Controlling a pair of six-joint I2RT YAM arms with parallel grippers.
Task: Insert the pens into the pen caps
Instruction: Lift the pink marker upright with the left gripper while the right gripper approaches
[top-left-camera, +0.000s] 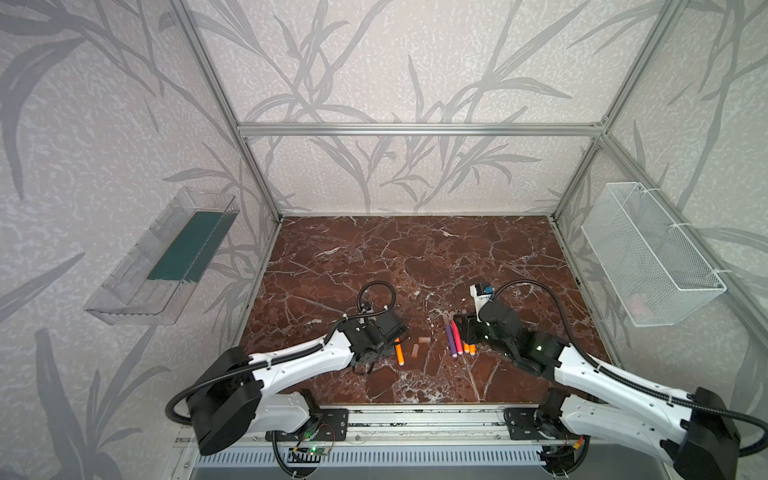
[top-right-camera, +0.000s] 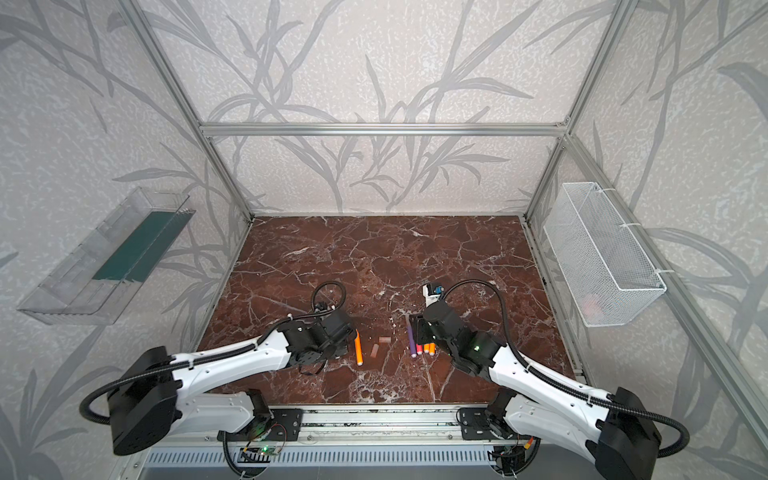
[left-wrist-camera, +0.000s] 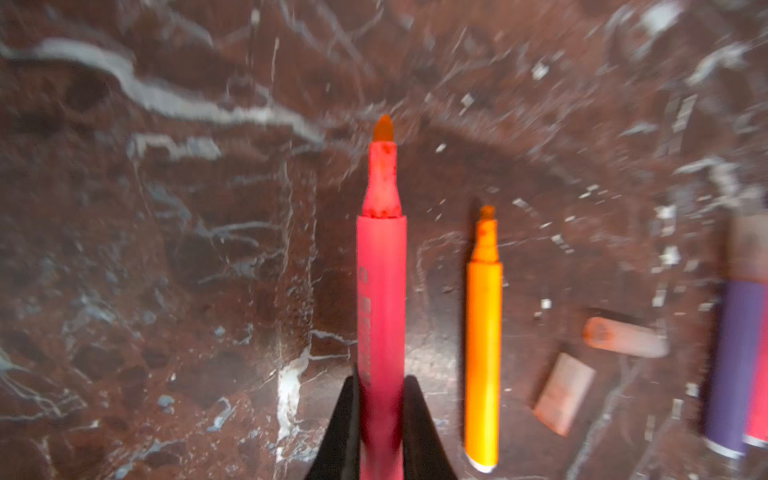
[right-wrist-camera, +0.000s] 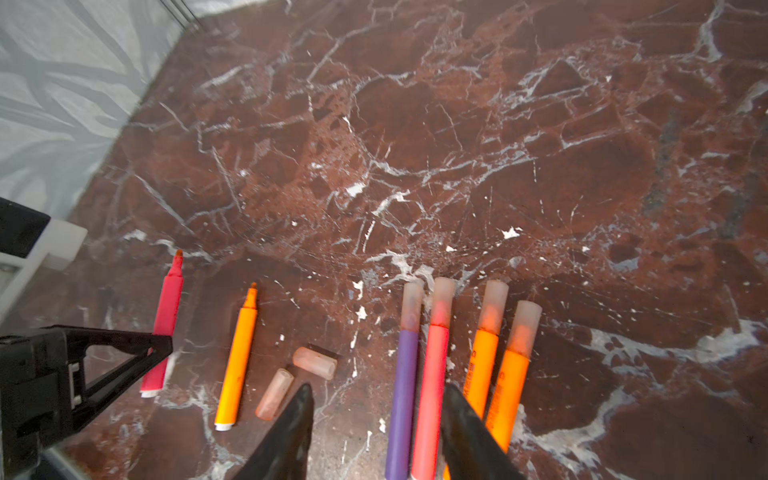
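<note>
**Left gripper** (left-wrist-camera: 382, 409): clamped on the barrel of the uncapped pink-red pen (left-wrist-camera: 381, 291), whose tip points away from the jaws. The left wrist view shows this grip from behind and the right wrist view shows it from the side. In both top views the arm's wrist hides the jaws and this pen. Whether the pen is clear of the table (top-left-camera: 374, 257) cannot be told.

**Right gripper** (right-wrist-camera: 377, 395): jaws wide apart, holding nothing. One finger stands on each side of the capped purple pen (right-wrist-camera: 405, 374) and the capped pink-red pen (right-wrist-camera: 432, 374). Only the right wrist view shows this gap.

**Table layout, front half:**
- The uncapped orange pen (top-left-camera: 399, 352) lies flat left of the middle, just beside the left gripper. Its tip points toward the rear edge.
- The two loose caps (top-left-camera: 423, 340) lie near each other, between that pen and the capped row.
- The capped row lies right of the middle. Beside the purple and pink-red pens are the two capped orange pens (right-wrist-camera: 484, 365). The top views show only their near ends; the right wrist view shows all four caps seated.
</note>
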